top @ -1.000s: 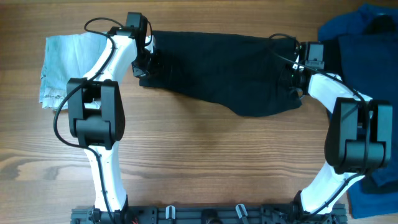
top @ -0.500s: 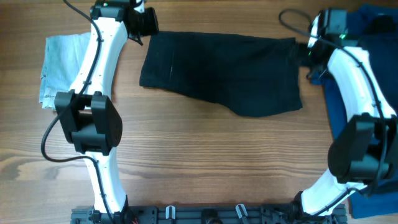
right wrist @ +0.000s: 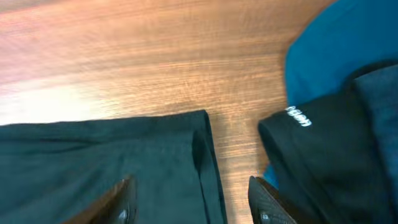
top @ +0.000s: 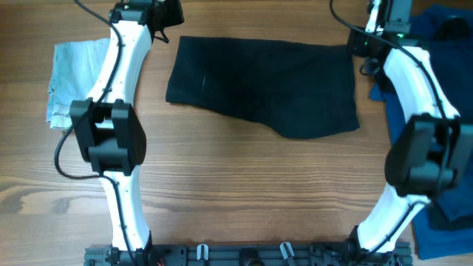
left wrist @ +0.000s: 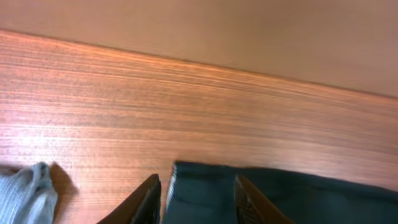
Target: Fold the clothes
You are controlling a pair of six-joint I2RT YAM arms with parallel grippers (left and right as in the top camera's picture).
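Note:
The black shorts lie flat, folded, across the far middle of the table. My left gripper hovers just beyond their far left corner. In the left wrist view it is open, and that corner of the shorts shows below between its fingers, not gripped. My right gripper hangs over the far right corner. In the right wrist view it is open above the shorts' edge, holding nothing.
A pale-blue denim piece lies folded at the left, its edge in the left wrist view. A heap of blue and black clothes fills the right side, close to my right fingers.
Both grippers have let go of the shorts' ends and drawn up and away toward the far edge. The shorts stay flat where they were laid.

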